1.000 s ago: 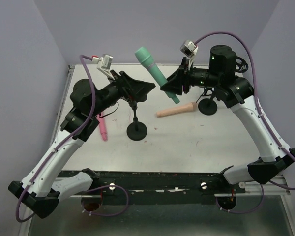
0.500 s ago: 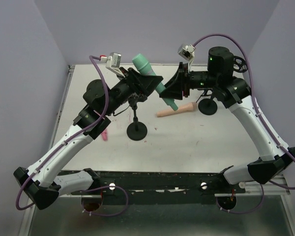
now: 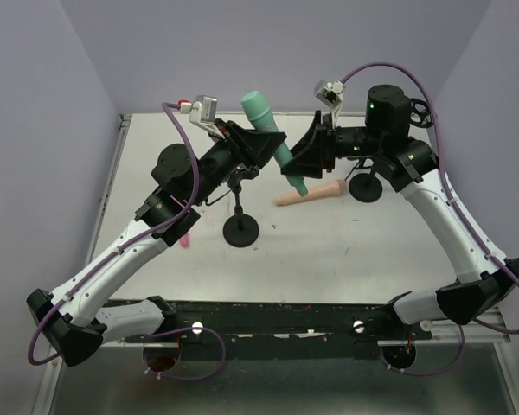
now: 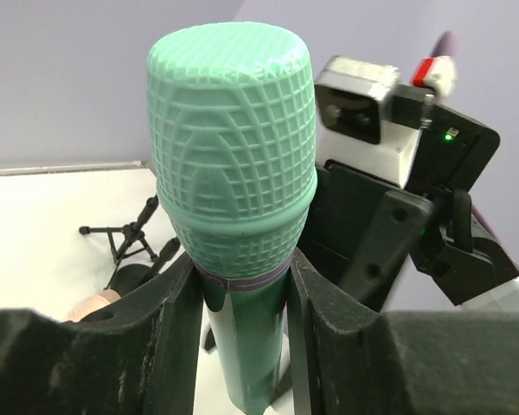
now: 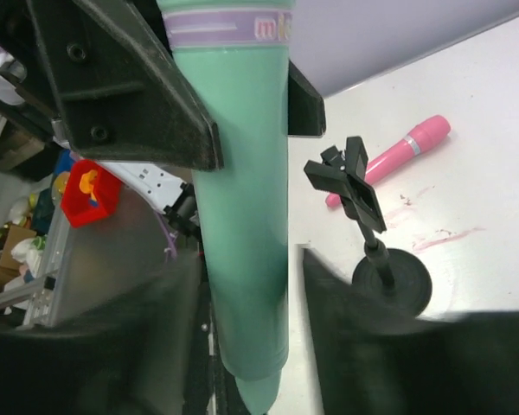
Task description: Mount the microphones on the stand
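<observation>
Eyes on the teal-green microphone (image 3: 258, 108): up off the table (image 3: 329, 251), tilted, ribbed head toward 11 o'clock, tail toward 5 o'clock. Hanging over the back half of the tabletop, about 12 o'clock from its middle, bridged between both arms.

Left gripper (image 3: 272, 140) reaching in from 8 o'clock and clenched on the neck, right under the head. Confirmed from the left wrist: black pads (image 4: 177, 333) pressed to both sides of the shaft at the lilac band (image 4: 242, 281), head bulging above them.

Right gripper (image 3: 290, 166) coming in from 3 o'clock, set lower on the same shaft, close beside the left one. From the right wrist: one blurred finger (image 5: 169, 337) flush against the teal body, a thin strip of bright table showing beside the other. Clamped or let go there? Let go.

Down on the table: round-based stand (image 3: 240, 226) upright at 6 o'clock of the left gripper, clip on top. Second stand (image 3: 365, 185) upright at 3 o'clock of the teal tail, partly under the right arm. Peach-tan microphone (image 3: 310, 195) lying flat between the two stands, nearer the second one. Pink microphone (image 3: 183, 235) flat at 9 o'clock of the round-based stand, mostly hidden beneath the left arm.
</observation>
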Controlling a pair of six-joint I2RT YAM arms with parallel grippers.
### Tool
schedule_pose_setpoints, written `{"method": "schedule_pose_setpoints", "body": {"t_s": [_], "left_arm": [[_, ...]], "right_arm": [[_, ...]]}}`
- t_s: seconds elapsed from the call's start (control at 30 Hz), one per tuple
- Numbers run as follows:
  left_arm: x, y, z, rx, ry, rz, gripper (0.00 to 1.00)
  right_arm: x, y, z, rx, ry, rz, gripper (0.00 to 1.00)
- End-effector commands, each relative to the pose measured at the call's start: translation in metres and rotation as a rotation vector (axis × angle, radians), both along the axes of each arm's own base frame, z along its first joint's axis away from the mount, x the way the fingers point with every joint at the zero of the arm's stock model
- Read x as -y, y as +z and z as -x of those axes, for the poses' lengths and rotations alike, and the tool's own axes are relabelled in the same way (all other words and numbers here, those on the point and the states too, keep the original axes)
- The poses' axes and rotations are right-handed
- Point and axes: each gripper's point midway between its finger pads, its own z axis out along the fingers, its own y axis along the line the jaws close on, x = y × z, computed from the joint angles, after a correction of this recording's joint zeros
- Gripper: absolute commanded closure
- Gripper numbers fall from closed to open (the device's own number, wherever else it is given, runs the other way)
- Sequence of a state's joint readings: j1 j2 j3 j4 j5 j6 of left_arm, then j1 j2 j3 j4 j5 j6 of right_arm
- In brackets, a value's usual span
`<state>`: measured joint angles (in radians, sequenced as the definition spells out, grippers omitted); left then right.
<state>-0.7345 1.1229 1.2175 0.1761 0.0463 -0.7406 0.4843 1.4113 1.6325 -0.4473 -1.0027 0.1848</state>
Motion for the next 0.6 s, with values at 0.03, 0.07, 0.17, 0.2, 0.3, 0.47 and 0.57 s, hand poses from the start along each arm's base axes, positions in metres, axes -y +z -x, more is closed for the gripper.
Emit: {"method": "schedule_pose_setpoints", "body": {"t_s": [0.03, 0.07, 0.17, 0.2, 0.3, 0.47, 0.57], "left_arm": [[-0.006, 0.032, 0.016, 0.16, -0.016, 0.012, 0.91], [-0.006, 0.036, 0.018, 0.178, -0.023, 0.014, 0.92], [-0.003, 0.044, 0.025, 0.222, -0.055, 0.004, 0.93], [-0.001, 0.044, 0.027, 0.235, -0.07, -0.003, 0.93], [0.003, 0.046, 0.03, 0.254, -0.096, -0.03, 0.94], [0.01, 0.041, 0.03, 0.253, -0.126, -0.062, 0.94], [0.013, 0.041, 0.031, 0.257, -0.142, -0.065, 0.94]], "right_arm": [[0.005, -0.013, 0.012, -0.011, 0.066, 0.003, 0.15], [0.004, -0.017, 0.013, -0.009, 0.076, 0.006, 0.07], [0.004, -0.025, 0.019, 0.0, 0.132, 0.008, 0.01], [0.004, -0.026, 0.02, 0.003, 0.144, 0.004, 0.01], [0.005, -0.024, 0.026, 0.026, 0.183, -0.006, 0.01], [0.005, -0.017, 0.028, 0.046, 0.204, -0.013, 0.04], [0.003, -0.018, 0.026, 0.028, 0.21, -0.017, 0.12]]}}
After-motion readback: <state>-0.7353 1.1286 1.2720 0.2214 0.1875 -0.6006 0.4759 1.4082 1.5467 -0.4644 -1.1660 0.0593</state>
